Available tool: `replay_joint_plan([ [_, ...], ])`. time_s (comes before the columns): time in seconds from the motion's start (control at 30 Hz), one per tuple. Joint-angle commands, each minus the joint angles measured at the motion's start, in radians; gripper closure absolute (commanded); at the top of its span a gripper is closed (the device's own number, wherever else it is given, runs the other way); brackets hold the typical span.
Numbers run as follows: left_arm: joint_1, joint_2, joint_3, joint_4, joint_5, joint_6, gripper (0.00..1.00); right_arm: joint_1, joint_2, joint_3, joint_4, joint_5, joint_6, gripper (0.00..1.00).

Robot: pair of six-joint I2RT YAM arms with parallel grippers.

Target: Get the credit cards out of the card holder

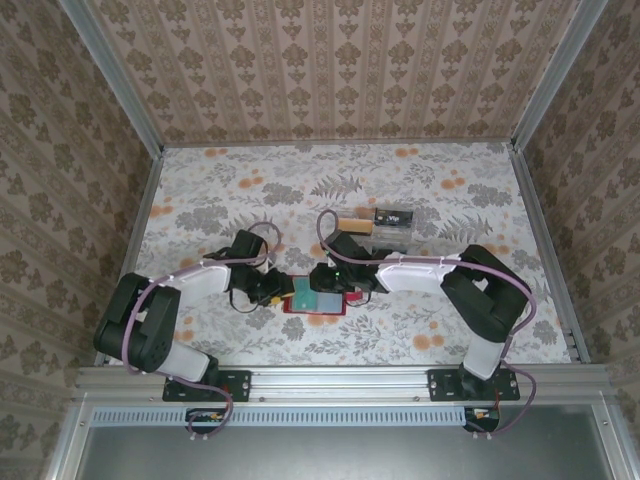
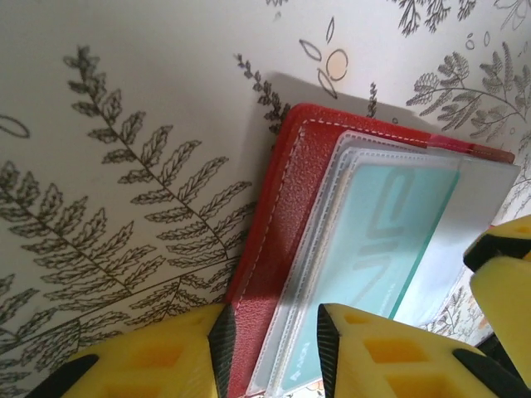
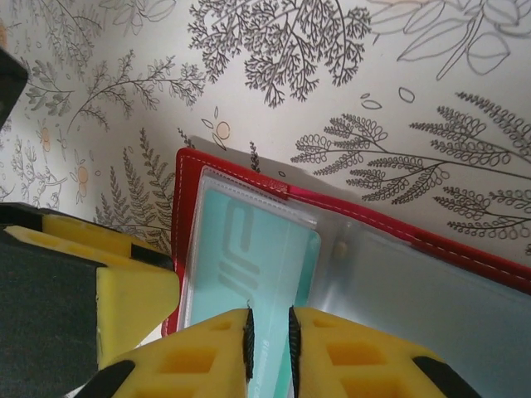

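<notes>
While the half-closed left tool (image 2: 275, 332) straddles the red leather bi-fold card holder (image 2: 286, 207), grip uncertain, the right tool (image 3: 270, 332), part open over the teal plastic card (image 3: 257, 249), should move in and close on it.

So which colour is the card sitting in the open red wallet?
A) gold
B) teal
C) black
B: in the left wrist view, the teal card sits inside a clear sleeve of the red wallet.

Teal card (image 2: 390, 240) partly off-frame
</notes>
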Motion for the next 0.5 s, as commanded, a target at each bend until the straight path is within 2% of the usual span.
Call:
replay_joint_plan([
  [0.0,-0.006,-0.006,-0.023,-0.030,-0.029,-0.023,0.71,-0.005,0.020,-0.034,0.046,-0.027,0.062,0.80],
  [0.47,-0.005,0.012,-0.016,-0.027,-0.031,-0.017,0.77,-0.021,0.030,-0.107,0.150,-0.089,0.132,0.81],
])
